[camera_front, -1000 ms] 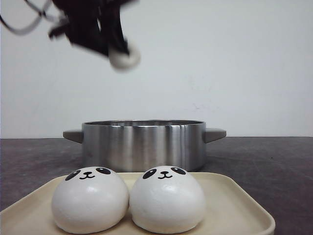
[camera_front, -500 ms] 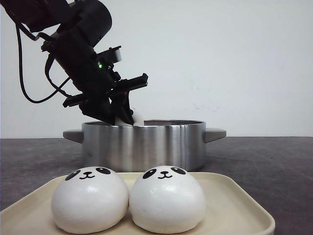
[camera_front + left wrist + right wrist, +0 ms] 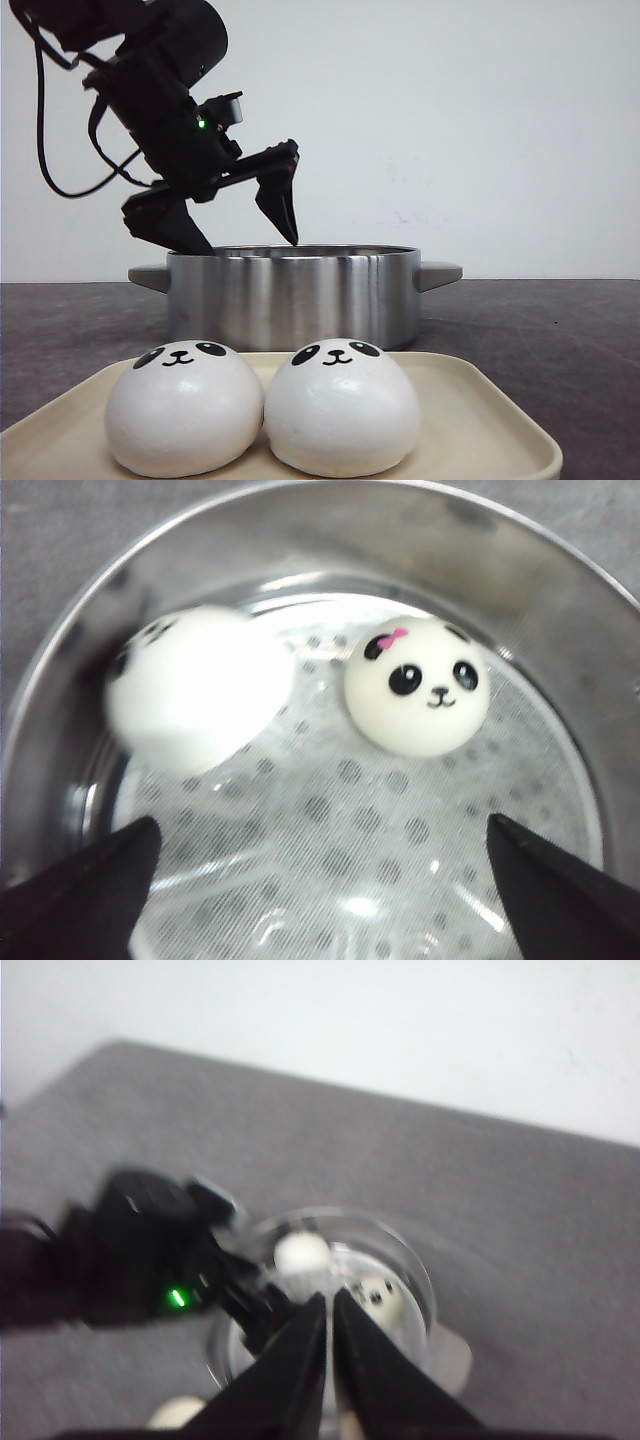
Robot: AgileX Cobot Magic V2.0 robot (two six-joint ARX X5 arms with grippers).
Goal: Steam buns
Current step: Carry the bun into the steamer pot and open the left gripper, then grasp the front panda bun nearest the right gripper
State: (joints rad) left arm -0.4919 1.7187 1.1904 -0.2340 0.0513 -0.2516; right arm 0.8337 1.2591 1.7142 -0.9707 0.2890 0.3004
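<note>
Directly beneath the left tool [image 3: 240,232], whose fingers stand wide apart and hold nothing, the steel pot [image 3: 292,295] has two buns on its perforated steamer floor. One bun [image 3: 195,702] lies blurred near one finger's side of the tool; the other, a pink-bowed bun [image 3: 418,685], sits just beyond the gap between the fingers, face up and apart from the first. Nearer the camera than the left tool, two panda buns [image 3: 185,405] [image 3: 342,405] rest side by side, touching, on a cream tray [image 3: 480,425] on the dark surface [image 3: 560,330]. The right tool [image 3: 329,1345] hangs high above the pot with its fingers pressed together, empty.
</note>
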